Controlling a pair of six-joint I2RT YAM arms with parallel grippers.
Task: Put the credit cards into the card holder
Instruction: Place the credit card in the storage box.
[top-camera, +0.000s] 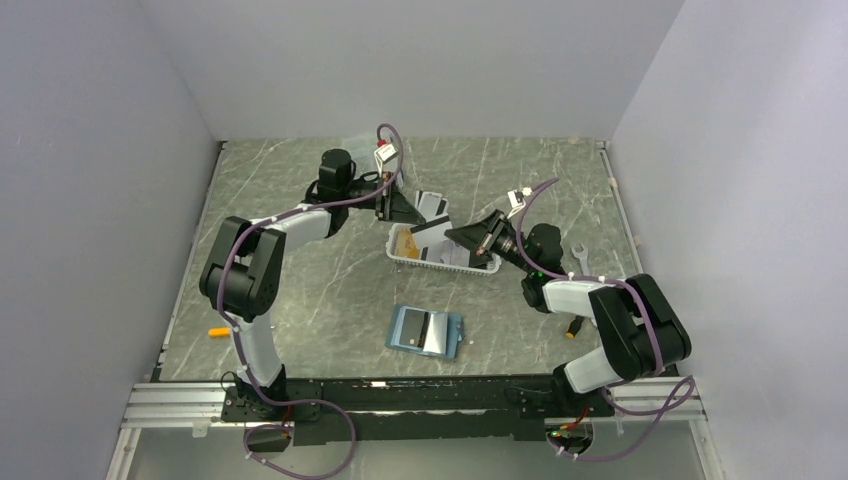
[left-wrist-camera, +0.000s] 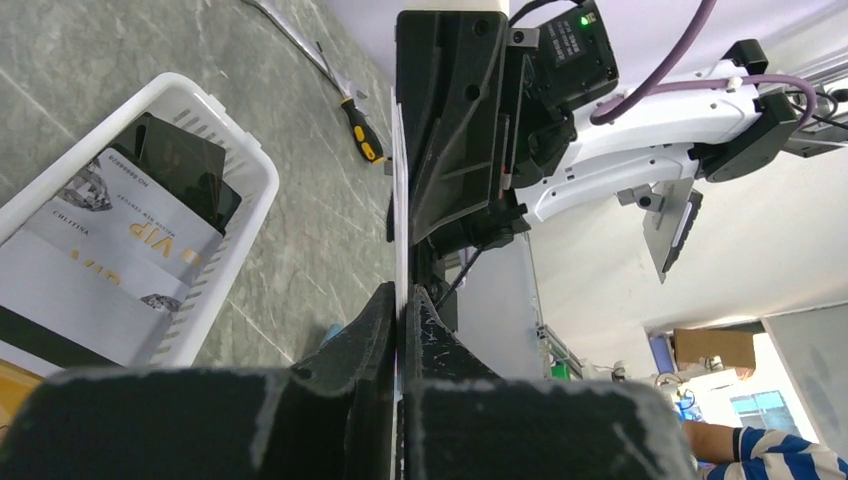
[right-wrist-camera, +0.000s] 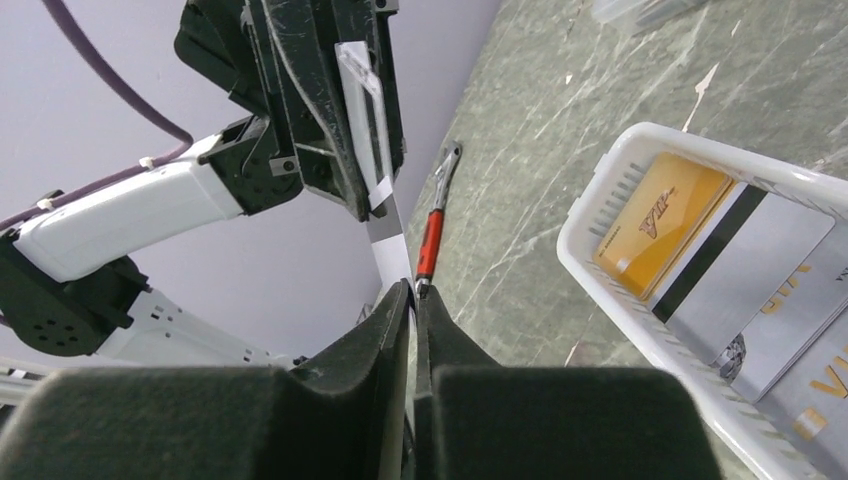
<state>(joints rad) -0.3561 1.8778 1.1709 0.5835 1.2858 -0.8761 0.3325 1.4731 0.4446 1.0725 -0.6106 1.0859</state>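
A pale grey credit card (top-camera: 432, 228) with a black stripe hangs edge-on above the white basket, gripped from both ends. My left gripper (left-wrist-camera: 402, 290) is shut on one end, and the card (left-wrist-camera: 401, 200) shows as a thin line. My right gripper (right-wrist-camera: 412, 288) is shut on the other end of this card (right-wrist-camera: 385, 225). From above, the left gripper (top-camera: 412, 212) and right gripper (top-camera: 455, 236) face each other over the basket. A yellow-gold card (right-wrist-camera: 660, 220), grey VIP cards (left-wrist-camera: 110, 230) and a black card (left-wrist-camera: 185, 165) lie in the basket. The teal card holder (top-camera: 425, 331) lies open near the front.
The white slatted basket (top-camera: 400, 258) stands mid-table under both grippers. Another pale card (top-camera: 430, 203) shows just behind it. A red-handled tool (right-wrist-camera: 432, 235), a yellow-handled screwdriver (left-wrist-camera: 360, 130) and a wrench (top-camera: 581, 257) lie on the marble tabletop. Grey walls close in three sides.
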